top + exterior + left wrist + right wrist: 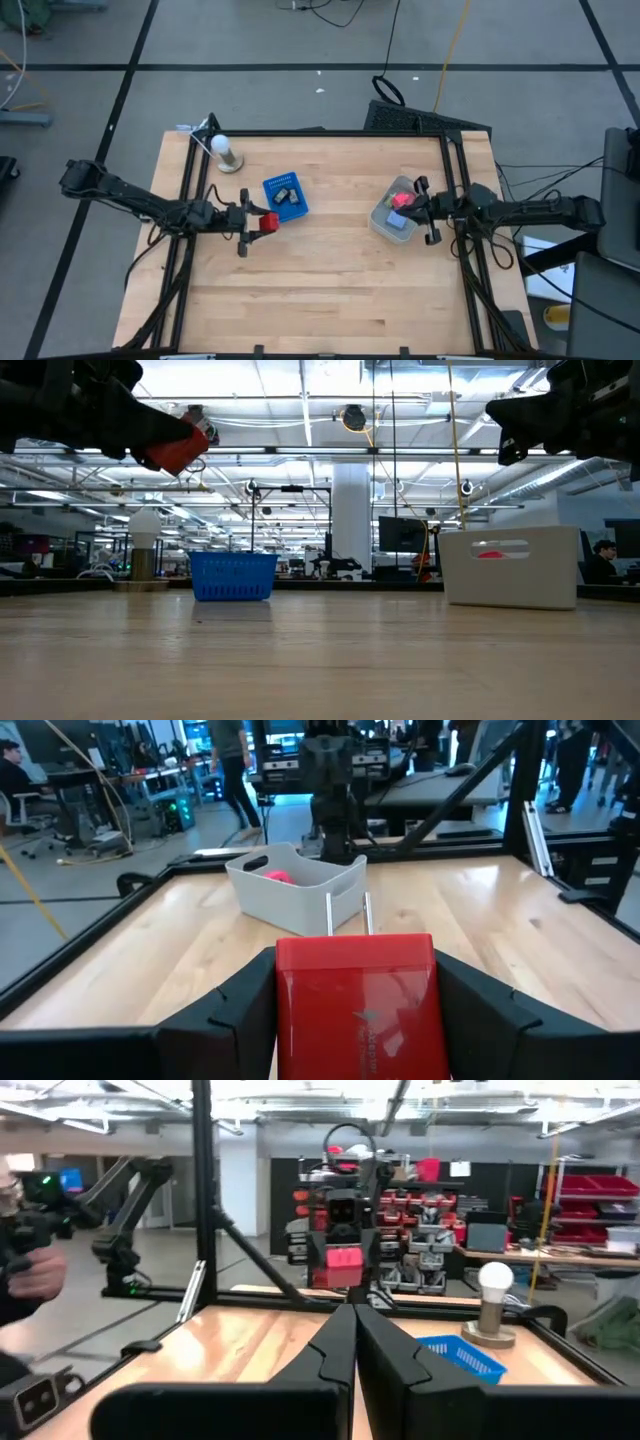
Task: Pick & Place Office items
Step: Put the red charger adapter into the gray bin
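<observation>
- The left end effector [262, 222] hangs over the left half of the wooden surface [320, 290], clear above it in the low view, with its fingers [235, 1010] clamped on either side of a red block [267, 222].
- In the left wrist view the red block fills the gap between those fingers, and two thin metal wires stand up from its far edge.
- A lamp with a white bulb [221, 147] stands on a round base near the surface's far left corner.
- Just beside the left end effector, on its far side, sits a blue tray [285, 196] with mesh walls; a few small dark office items [287, 197] lie inside it, too small to tell apart.
- Well apart from the tray, on the right half of the surface, stands a grey opaque bin [385, 222].
- Inside the bin lie a red-pink piece [401, 200] and a light-blue block [397, 224]; the red-pink piece also shows through the bin's handle slot in the low view.
- The right end effector [422, 210] hovers at the bin's right edge, raised above the surface, its fingers [330, 1355] pressed together with nothing between them.
- A person sits in the room beyond the surface, at the far right of the low view.
</observation>
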